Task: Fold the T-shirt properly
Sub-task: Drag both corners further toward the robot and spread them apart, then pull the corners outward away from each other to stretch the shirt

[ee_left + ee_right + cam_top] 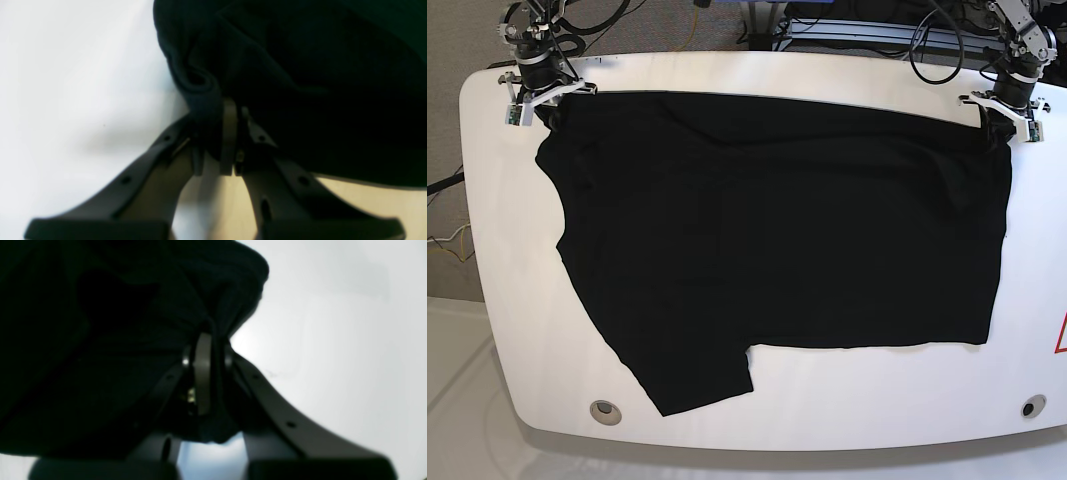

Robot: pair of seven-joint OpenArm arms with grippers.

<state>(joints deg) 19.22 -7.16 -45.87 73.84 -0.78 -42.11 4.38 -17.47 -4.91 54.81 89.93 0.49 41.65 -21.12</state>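
This is a robotics lab or test cell, not a home. A purpose-built white worktop (757, 415) with rounded corners fills the base view, with a round metal-ringed hole (606, 411) set near one front corner and another (1027, 407) near the other. Two robot arms are mounted at its far corners, each trailing loose black cables (927, 35). Behind the far edge runs a frame of aluminium rails (857, 30). A red warning triangle (1060, 335) is stuck at the worktop's edge. More wires (442, 245) lie on the grey-brown floor at the left.
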